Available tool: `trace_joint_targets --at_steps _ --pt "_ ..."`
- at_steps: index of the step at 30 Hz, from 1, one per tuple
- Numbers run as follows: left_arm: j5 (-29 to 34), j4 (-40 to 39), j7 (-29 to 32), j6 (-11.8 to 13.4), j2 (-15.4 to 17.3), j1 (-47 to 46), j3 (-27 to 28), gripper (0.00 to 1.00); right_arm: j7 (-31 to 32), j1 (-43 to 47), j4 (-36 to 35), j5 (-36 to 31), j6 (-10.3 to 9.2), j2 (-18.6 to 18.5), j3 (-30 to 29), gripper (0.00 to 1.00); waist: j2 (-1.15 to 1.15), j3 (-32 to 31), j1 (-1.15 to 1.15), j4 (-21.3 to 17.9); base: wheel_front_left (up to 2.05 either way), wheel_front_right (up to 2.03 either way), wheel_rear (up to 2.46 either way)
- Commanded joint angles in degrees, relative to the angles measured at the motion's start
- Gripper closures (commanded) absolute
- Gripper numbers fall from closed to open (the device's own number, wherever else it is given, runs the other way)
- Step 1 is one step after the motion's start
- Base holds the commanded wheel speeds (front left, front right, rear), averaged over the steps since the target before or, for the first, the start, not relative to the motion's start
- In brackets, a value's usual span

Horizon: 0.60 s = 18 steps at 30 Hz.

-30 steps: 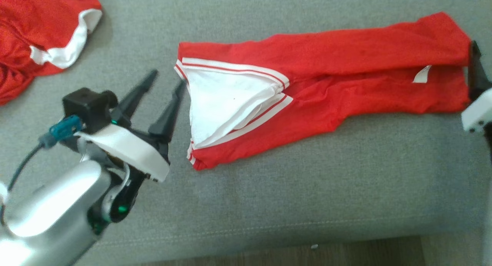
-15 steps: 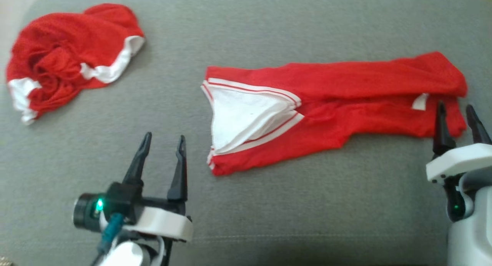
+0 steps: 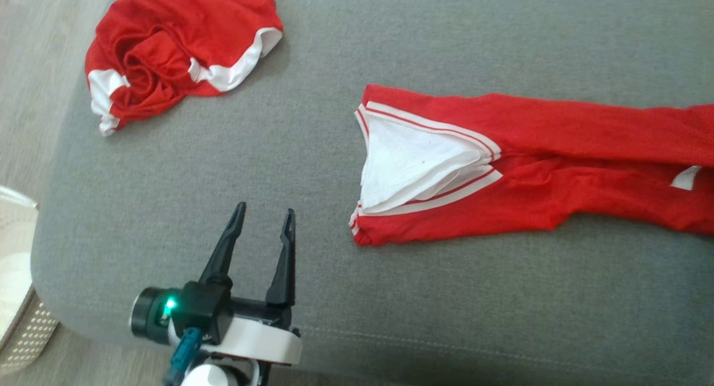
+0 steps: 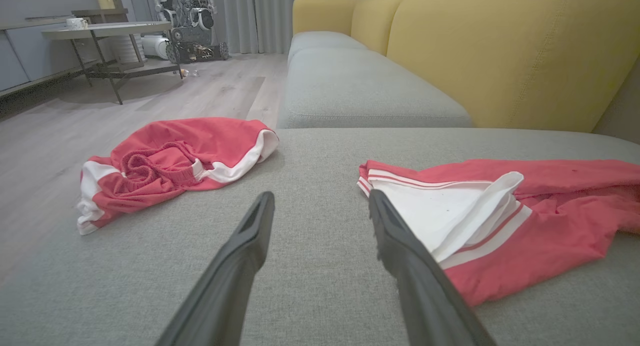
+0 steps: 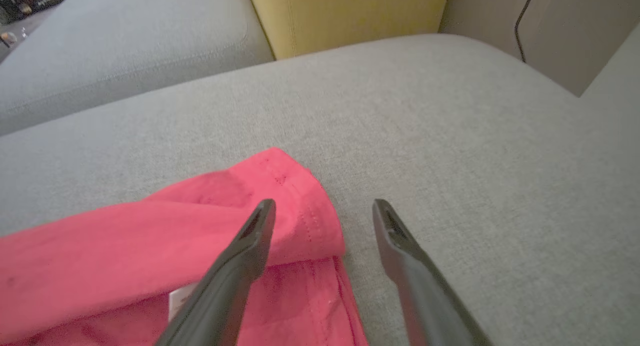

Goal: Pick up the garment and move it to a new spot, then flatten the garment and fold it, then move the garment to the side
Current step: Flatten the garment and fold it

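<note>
The garment (image 3: 558,168) is red with white striped trim, folded into a long strip across the grey cushion (image 3: 167,179), its white lining showing at the left end. My left gripper (image 3: 264,210) is open and empty near the cushion's front edge, a little left of that end. In the left wrist view the garment (image 4: 550,221) lies just right of my left gripper (image 4: 320,198). In the right wrist view my right gripper (image 5: 325,206) is open above the garment's (image 5: 150,246) far right corner, holding nothing.
A second red and white garment (image 3: 167,46) lies crumpled at the cushion's back left corner, also seen as a heap (image 4: 170,161) in the left wrist view. A white perforated basket (image 3: 17,297) stands on the floor at the left. A yellow sofa back (image 4: 500,51) rises behind.
The head camera has swung left, shifting the picture right. My left gripper drew back from the garment's white end toward the front edge. The right gripper has left the head view. The garment lies still.
</note>
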Motion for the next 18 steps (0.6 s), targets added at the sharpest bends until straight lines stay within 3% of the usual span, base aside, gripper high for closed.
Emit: trace_joint_targets --at_steps 1,11,12,14,15,18 --pt "0.7 -1.5 -0.4 -0.6 -0.3 -1.3 2.6 0.0 1.0 -1.4 -0.9 -1.3 0.2 -1.4 0.5 0.0 0.0 0.9 0.0 0.7 0.0 0.0 0.0" --pt "4.0 0.0 -0.4 -5.5 -3.5 -2.2 5.8 0.0 6.9 -6.5 6.7 -6.6 0.2 -2.2 -2.1 0.0 0.0 3.5 0.0 0.3 0.0 0.0 0.0" --pt "4.2 0.1 -0.4 -5.9 -3.8 -2.2 6.1 0.0 8.0 -6.6 7.9 -6.3 0.2 -2.0 -1.7 0.13 0.0 3.6 0.0 0.2 0.0 0.0 0.0" --pt "4.7 0.2 -0.4 -6.4 -4.3 -2.2 6.8 0.0 9.5 -6.8 9.5 -5.4 0.2 -1.3 -0.3 0.59 0.0 3.6 0.0 -0.3 0.0 0.0 0.0" --pt "4.9 0.2 -0.4 -6.7 -4.5 -2.1 7.0 0.0 10.1 -6.6 10.0 -4.9 0.2 -1.0 0.6 1.0 0.0 3.4 0.0 -0.6 0.0 0.0 0.0" --pt "5.3 0.6 -0.4 -7.5 -5.1 -1.6 7.8 0.0 9.7 -5.8 9.3 -2.6 0.2 -0.5 2.7 1.0 0.0 2.7 0.0 -1.9 0.0 0.0 0.0"
